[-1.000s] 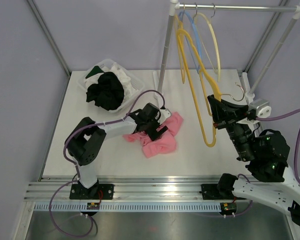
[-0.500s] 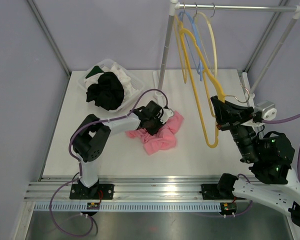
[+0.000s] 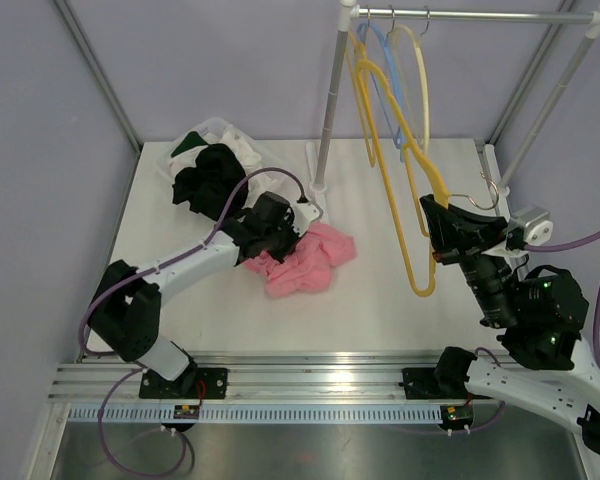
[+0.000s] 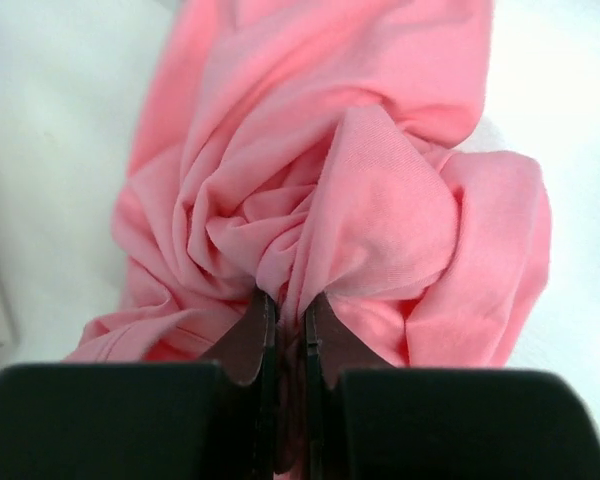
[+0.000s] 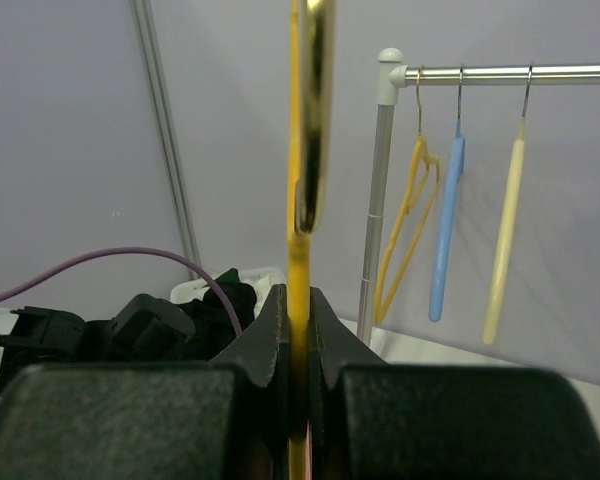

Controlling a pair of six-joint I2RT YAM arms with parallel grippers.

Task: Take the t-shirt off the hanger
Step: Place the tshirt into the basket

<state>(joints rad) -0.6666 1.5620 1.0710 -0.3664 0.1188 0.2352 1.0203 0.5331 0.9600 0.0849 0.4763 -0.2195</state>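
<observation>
The pink t-shirt [image 3: 305,258] lies crumpled on the white table, off the hanger. My left gripper [image 3: 276,232] is shut on a fold of the t-shirt [image 4: 310,200], its jaws pinching the cloth near the shirt's middle. A bare yellow hanger [image 3: 405,190] hangs in the air over the right of the table, with my right gripper [image 3: 438,222] shut on it near its neck. In the right wrist view the yellow hanger [image 5: 302,200] runs straight up between the closed jaws.
A clear bin [image 3: 270,165] of black, white and green clothes stands at the back left. A clothes rail [image 3: 470,15] at the back right carries yellow, blue and cream hangers [image 3: 380,70]. Its white post [image 3: 328,110] stands just behind the t-shirt.
My left gripper has closed on the t-shirt and begun to lift it. The right gripper has shifted only slightly with the hanger.
</observation>
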